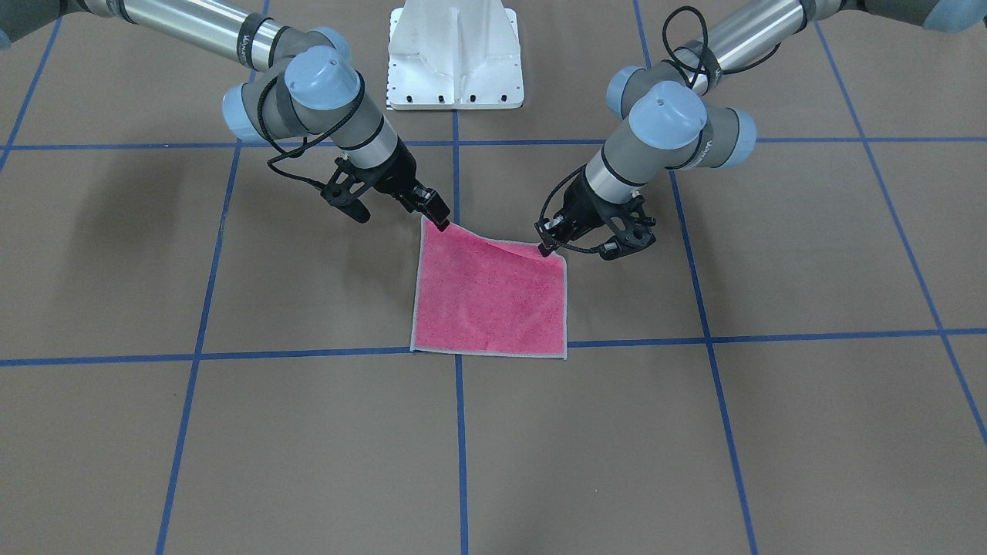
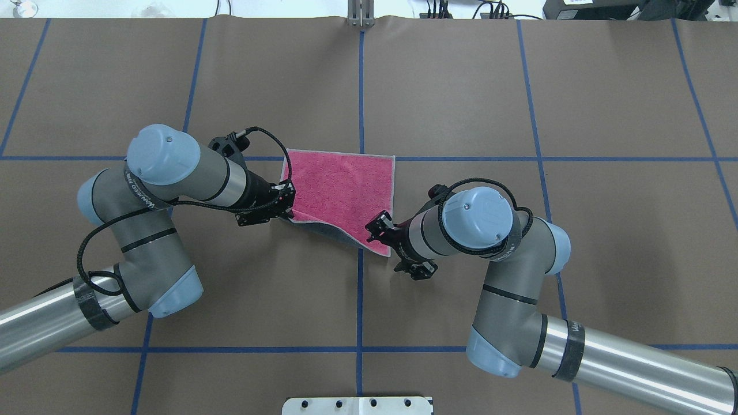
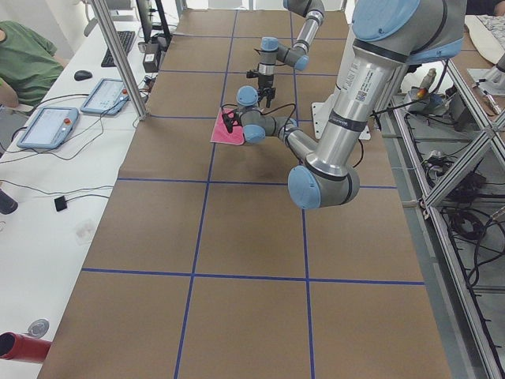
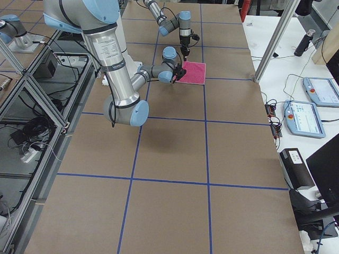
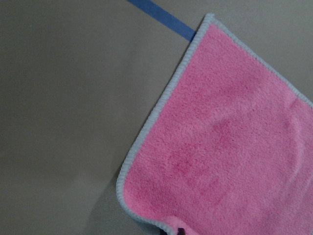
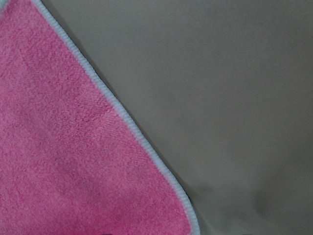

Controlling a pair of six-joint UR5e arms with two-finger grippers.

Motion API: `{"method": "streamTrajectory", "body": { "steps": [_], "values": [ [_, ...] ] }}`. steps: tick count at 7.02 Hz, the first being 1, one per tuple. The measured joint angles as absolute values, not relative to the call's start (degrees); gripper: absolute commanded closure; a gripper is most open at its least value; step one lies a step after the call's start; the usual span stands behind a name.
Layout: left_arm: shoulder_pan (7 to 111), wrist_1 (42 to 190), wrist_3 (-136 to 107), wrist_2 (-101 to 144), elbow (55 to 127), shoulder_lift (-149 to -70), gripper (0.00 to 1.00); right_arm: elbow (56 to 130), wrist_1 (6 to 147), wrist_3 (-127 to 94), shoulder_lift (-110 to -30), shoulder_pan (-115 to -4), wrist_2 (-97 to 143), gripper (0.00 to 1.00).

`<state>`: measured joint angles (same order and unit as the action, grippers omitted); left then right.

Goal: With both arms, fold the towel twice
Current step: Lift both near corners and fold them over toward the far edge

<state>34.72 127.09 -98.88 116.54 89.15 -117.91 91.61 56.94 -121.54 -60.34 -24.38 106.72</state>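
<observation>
Towel: We see the towel pink face up near the middle of the counter, just beyond the white pedestal.
Far edge: It lies flat, running along a blue tape line.
Near edge: The edge closest to the robot is lifted off the counter. In the overhead view a thin strip of dark grey underside shows beneath it.
Left hand: The left hand is pinching the towel's near corner on the robot's left, its fingers pressed together on the cloth.
Right hand: The right hand is open at the near corner on the robot's right. That corner lies slightly farther towards the pedestal than the other one (so the raised edge slants across the front-facing view).
Arms: The left arm and right arm come in from opposite sides, each bent sharply at the wrist, with the hands pointing inward at the towel.
Wrist views: Both show us pink pile bordered by light grey edging against the bare brown counter. The left one also catches a piece of blue tape at the towel's far corner.
Side views: The towel is small here, and we cannot judge the grips from these.
</observation>
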Motion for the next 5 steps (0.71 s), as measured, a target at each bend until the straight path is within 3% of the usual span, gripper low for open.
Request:
{"method": "streamTrajectory", "body": {
  "steps": [1,2,3,4,5],
  "values": [
    [34.71,127.09,-98.88,116.54,89.14,-117.94,1.00,91.51,56.90,-121.50,-60.36,-24.35,106.66,0.35],
    [34.67,127.09,-98.88,116.54,89.02,-117.94,1.00,91.39,56.88,-121.49,-60.34,-24.35,106.63,0.55],
    [34.64,127.09,-98.88,116.54,88.86,-117.95,1.00,91.29,56.89,-121.56,-60.27,-24.35,106.62,0.92],
    [34.64,127.09,-98.88,116.54,88.75,-117.95,1.00,91.26,56.92,-121.66,-60.20,-24.35,106.61,1.00],
    [34.64,127.09,-98.88,116.54,88.72,-117.95,1.00,91.26,56.94,-121.69,-60.18,-24.35,106.63,1.00]
  ]
}}
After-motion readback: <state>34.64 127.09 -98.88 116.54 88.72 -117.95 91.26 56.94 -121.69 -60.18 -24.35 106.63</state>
